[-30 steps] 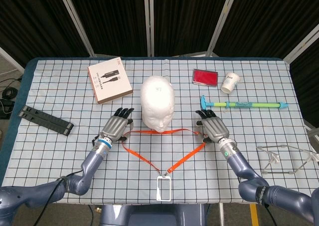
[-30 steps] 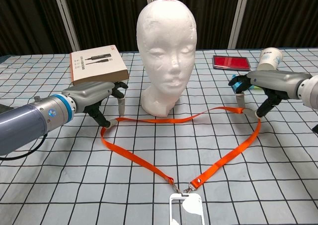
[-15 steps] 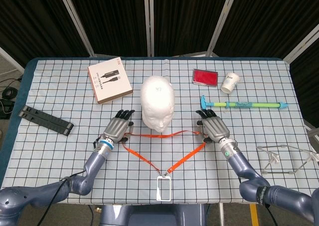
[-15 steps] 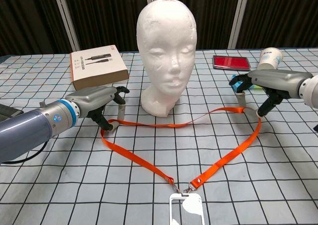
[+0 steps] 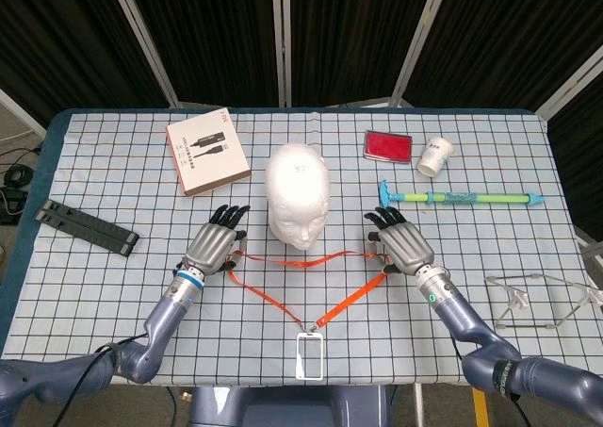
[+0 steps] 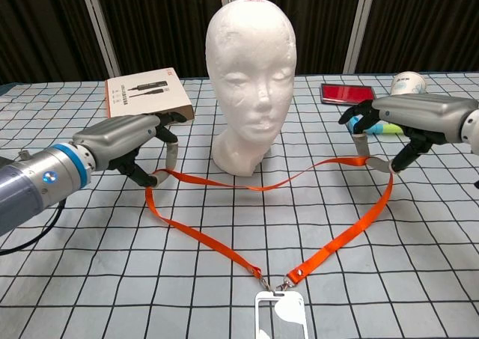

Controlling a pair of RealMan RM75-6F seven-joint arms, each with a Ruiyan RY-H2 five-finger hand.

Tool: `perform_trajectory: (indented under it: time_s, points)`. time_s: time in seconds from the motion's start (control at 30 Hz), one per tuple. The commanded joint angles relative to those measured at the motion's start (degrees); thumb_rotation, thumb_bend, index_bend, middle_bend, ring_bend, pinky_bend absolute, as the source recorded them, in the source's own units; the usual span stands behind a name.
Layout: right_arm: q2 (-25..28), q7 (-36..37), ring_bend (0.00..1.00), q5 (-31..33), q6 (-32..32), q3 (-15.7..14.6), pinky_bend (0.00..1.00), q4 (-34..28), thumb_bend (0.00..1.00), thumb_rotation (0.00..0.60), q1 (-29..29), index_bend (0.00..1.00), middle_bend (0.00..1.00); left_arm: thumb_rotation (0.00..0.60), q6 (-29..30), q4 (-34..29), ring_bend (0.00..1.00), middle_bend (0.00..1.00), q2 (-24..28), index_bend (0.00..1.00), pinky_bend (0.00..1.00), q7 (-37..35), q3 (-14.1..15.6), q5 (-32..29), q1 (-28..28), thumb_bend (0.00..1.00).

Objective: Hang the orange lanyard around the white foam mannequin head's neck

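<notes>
Before you, a table (image 5: 113, 286) under a blue-and-white checked cloth, black curtain panels (image 5: 349, 31) with pale metal frames behind, grey floor (image 5: 14, 130) at left.

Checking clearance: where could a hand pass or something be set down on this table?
Bare cloth lies between the black stand and the left hand, and between the right hand and the wire frame. It is crowded by the mannequin head, where the orange lanyard spans.

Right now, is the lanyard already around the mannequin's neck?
No, the orange lanyard stretches in front of the mannequin head, pinched by both hands.
</notes>
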Motion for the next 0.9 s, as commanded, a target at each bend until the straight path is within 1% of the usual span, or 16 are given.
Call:
perform_trajectory:
  time_s: [0.03, 0.1, 0.2, 0.3, 0.4, 0.47, 0.53, 0.63, 0.77, 0.9]
  points:
    - [2.4, 0.8, 0.0, -7.4, 5.1, -1.8, 0.0, -1.2, 0.54, 0.6, -0.9, 0.74, 0.13, 0.6, 5.0, -5.3, 0.0, 0.0, 4.4, 0.71, 0.0, -1.9, 1.7, 4.0, 3.0, 0.52]
    - [3.4, 1.7, 0.0, -10.7, 7.8, -2.3, 0.0, -1.7, 0.54, 0.6, -1.4, 0.74, 0.14, 0.6, 7.2, -8.8, 0.0, 0.0, 7.3, 0.71, 0.0, -3.5, 2.1, 5.6, 4.3, 0.52]
    - [4.7, 3.8, 0.0, -14.9, 11.8, -2.4, 0.0, -2.5, 0.54, 0.6, -1.9, 0.74, 0.15, 0.6, 9.0, -12.9, 0.0, 0.0, 11.3, 0.71, 0.0, -7.0, 2.0, 7.3, 5.6, 0.52]
    - [5.9, 5.8, 0.0, -17.6, 14.2, -2.4, 0.0, -3.2, 0.54, 0.6, -1.9, 0.74, 0.15, 0.6, 9.9, -15.1, 0.0, 0.0, 14.2, 0.71, 0.0, -10.1, 1.4, 8.6, 6.1, 0.52]
    - [7.0, 5.9, 0.0, -19.0, 15.9, -1.8, 0.0, -4.0, 0.54, 0.6, -1.8, 0.74, 0.15, 0.6, 9.8, -16.9, 0.0, 0.0, 16.3, 0.71, 0.0, -12.5, 0.3, 9.0, 5.9, 0.52]
    - [7.7, 5.8, 0.0, -19.1, 16.4, -1.1, 0.0, -5.0, 0.54, 0.6, -1.7, 0.74, 0.15, 0.6, 8.5, -17.8, 0.0, 0.0, 17.8, 0.71, 0.0, -13.8, -0.9, 8.9, 4.9, 0.52]
    - [8.2, 5.6, 0.0, -18.9, 16.8, -0.4, 0.0, -5.8, 0.54, 0.6, -1.5, 0.74, 0.15, 0.6, 7.8, -18.5, 0.0, 0.0, 18.6, 0.71, 0.0, -13.7, -2.2, 8.4, 4.0, 0.52]
    - [8.9, 4.7, 0.0, -17.9, 17.1, 1.2, 0.0, -7.3, 0.54, 0.6, -1.2, 0.75, 0.15, 0.6, 6.5, -20.3, 0.0, 0.0, 19.7, 0.71, 0.0, -12.8, -4.7, 6.0, 2.7, 0.52]
    - [9.5, 3.8, 0.0, -14.7, 16.5, 3.6, 0.0, -9.4, 0.53, 0.6, -0.7, 0.75, 0.15, 0.6, 5.1, -21.6, 0.0, 0.0, 20.5, 0.71, 0.0, -10.3, -7.2, 2.1, 1.3, 0.52]
    - [10.3, 1.9, 0.0, -11.4, 16.2, 6.2, 0.0, -11.5, 0.54, 0.6, -0.2, 0.75, 0.15, 0.6, 4.1, -21.9, 0.0, 0.0, 21.0, 0.72, 0.0, -9.5, -8.9, -0.4, 0.2, 0.52]
